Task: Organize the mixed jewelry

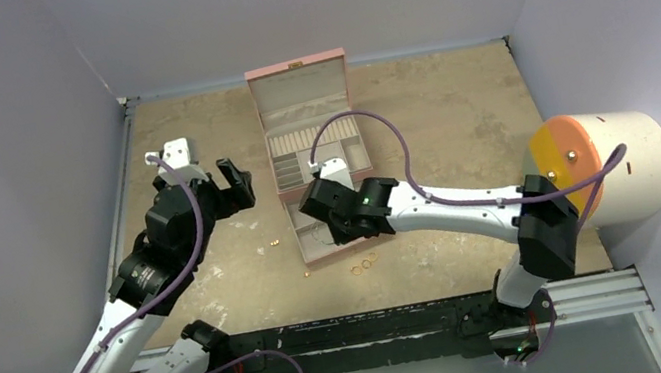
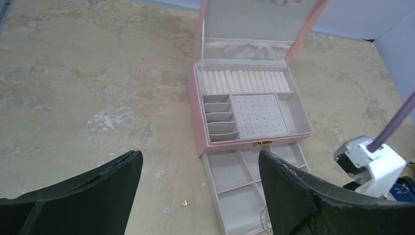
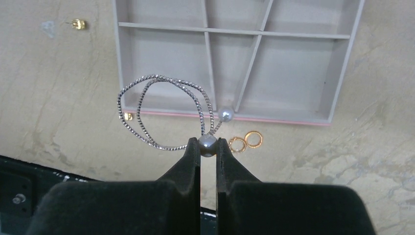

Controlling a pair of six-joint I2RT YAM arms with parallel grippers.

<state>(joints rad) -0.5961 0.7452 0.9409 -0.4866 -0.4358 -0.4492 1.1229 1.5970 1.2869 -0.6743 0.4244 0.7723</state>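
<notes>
Right claw (image 3: 208, 147) around silver hoop (image 3: 224, 114) bead

From above, the right arm (image 1: 360, 204) covers most of the drawer (image 1: 312, 248), and the silver hoops (image 3: 161, 110) it carries show only faintly; the gold rings (image 1: 364, 264) are mere specks there. In the left wrist view the drawer runs off the bottom edge and behind a finger (image 2: 303, 196), where a silvery scrap (image 2: 265, 219) is too little to identify; the box lid (image 2: 259, 19) is cut by the top edge. In the right wrist view a pearl bead (image 3: 207, 145) sits half buried between the jaws
</notes>
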